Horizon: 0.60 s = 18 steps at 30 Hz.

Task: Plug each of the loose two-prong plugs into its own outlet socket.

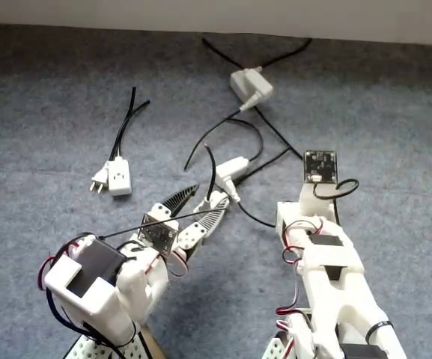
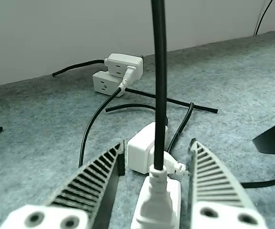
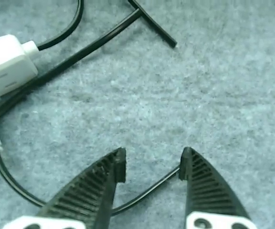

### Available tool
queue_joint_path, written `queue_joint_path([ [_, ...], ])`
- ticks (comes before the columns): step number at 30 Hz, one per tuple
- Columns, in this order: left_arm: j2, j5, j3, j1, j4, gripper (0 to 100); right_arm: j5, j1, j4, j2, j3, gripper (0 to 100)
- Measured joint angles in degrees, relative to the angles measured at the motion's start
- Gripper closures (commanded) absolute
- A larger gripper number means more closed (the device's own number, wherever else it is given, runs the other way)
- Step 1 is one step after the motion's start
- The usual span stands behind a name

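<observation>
Plug (image 2: 156,200) is being straddled by the left gripper (image 2: 157,143), with the jaws spread wide on either side. Its long axis is lying along the gap toward the outlet socket (image 2: 144,150) just beyond. The right gripper (image 3: 154,152), also wide, is being hung farther right over a black cord (image 3: 147,193). A second loose plug (image 1: 99,179), far left, is being shown from above.

Table (image 1: 36,112) grey, speckled — far socket (image 1: 249,86) and left socket (image 1: 119,176) white, cord (image 2: 159,71) black; fingers (image 2: 94,176) of the left gripper (image 2: 156,143) black, ridged; left arm (image 1: 118,295) white.
</observation>
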Motion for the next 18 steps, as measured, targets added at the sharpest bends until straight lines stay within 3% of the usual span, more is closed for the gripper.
queue_joint_path([
  [5, 0.00, -0.18, 0.00, 0.09, 0.97, 81, 0.00, 0.00, -0.26, 0.00, 0.00, 80.7],
  [10, 0.00, -0.35, 0.00, 0.09, 0.97, 100, 0.00, 0.00, -2.02, 0.00, 0.00, 80.7],
  [18, 0.00, -0.53, 0.00, 0.00, -4.13, 99, 0.00, 0.00, -2.20, 0.00, 0.00, 80.7],
])
